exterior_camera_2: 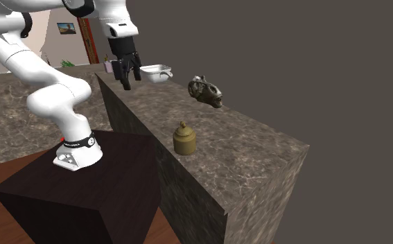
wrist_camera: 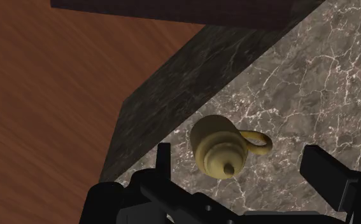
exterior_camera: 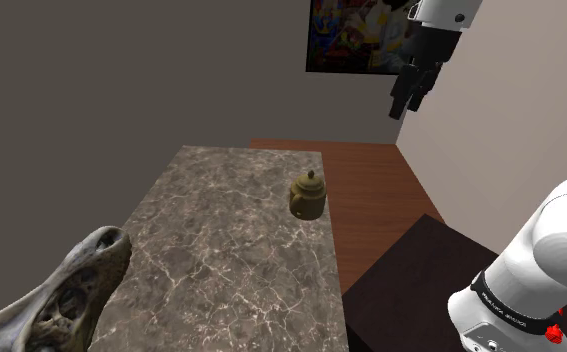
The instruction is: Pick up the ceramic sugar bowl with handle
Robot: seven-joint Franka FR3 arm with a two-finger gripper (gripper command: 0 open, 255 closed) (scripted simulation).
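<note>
The sugar bowl [exterior_camera: 308, 195] is a squat, olive-yellow pot with a knobbed lid. It stands upright on the marble counter [exterior_camera: 221, 260], just beside the long edge that faces the stand [exterior_camera_2: 77, 187]. In the shoulder view that puts it at about 2 o'clock on the slab. Its loop handle [wrist_camera: 259, 142] shows in the wrist view, on the side turned away from that edge.

The gripper [exterior_camera_2: 131, 77] hangs well apart from the bowl, at about 1 o'clock from it in the shoulder view, with its fingers spread and nothing between them.

We judge the edge to be the main hazard. A finger that lands off-centre could push the bowl over it onto the wooden floor [exterior_camera: 371, 190]. The round body may slip from flat fingers. Striking the handle could spin the pot. Closing on the knob alone might lift only the lid, if the lid is loose.

We cannot tell whether the lid is a separate piece, nor what the bowl is made of. In the shoulder view the handle is hard to make out. A skull-like object [exterior_camera: 61, 295], at 8 o'clock from the bowl there, is cut off by the frame, as is the upper arm.
</note>
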